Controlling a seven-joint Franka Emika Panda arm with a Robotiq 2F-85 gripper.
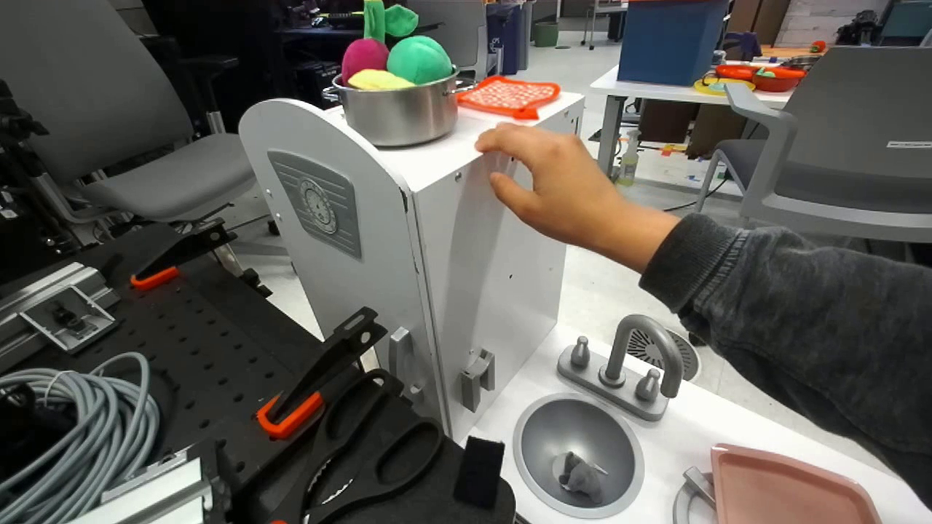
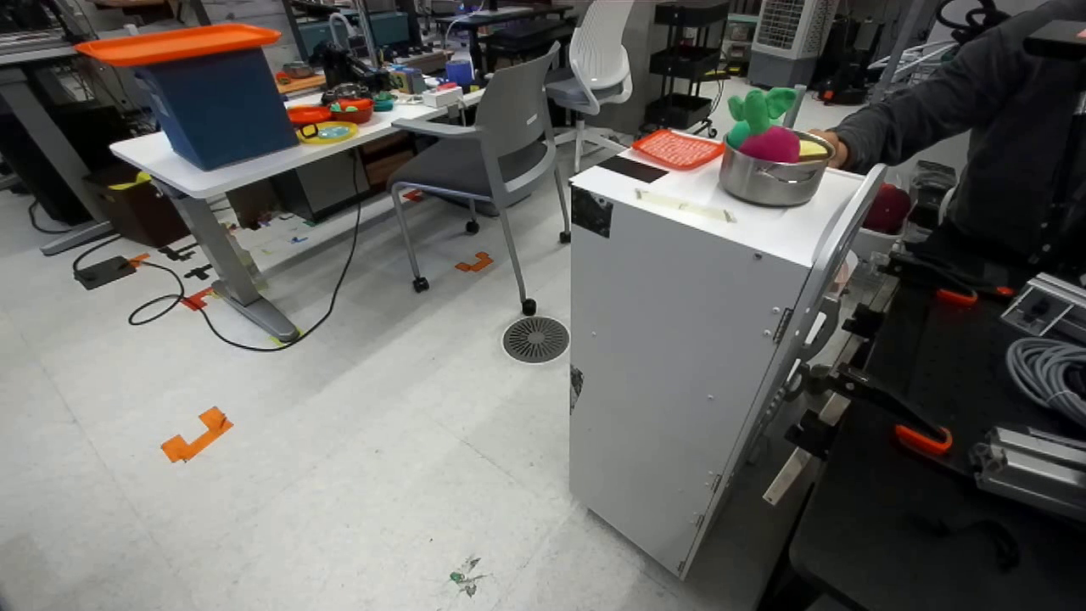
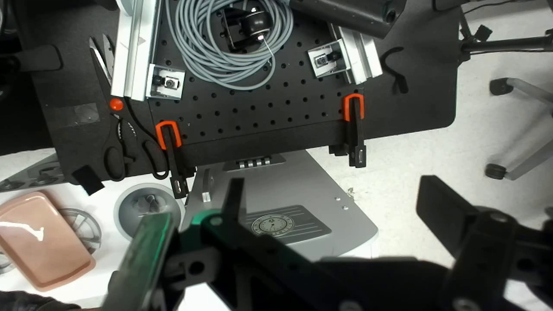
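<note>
Facing the cabinet panel (image 3: 298,185) (floor (image 3: 397,168) beyond its rounded edge), claw (image 3: 332,194) with jaws spread wide.

Beneath the claw (image 3: 332,190), pale floor (image 3: 399,170) shows beside a perforated black counter (image 3: 414,108). In an exterior view, a round grate (image 2: 536,340) and orange tape (image 2: 177,448) mark the floor; well away from the claw stand a white desk (image 2: 140,154), a grey armchair (image 2: 517,110) and a black shelved cart (image 2: 683,63). Far beyond the claw, a whitish plank wall (image 1: 815,18) rises.
</note>
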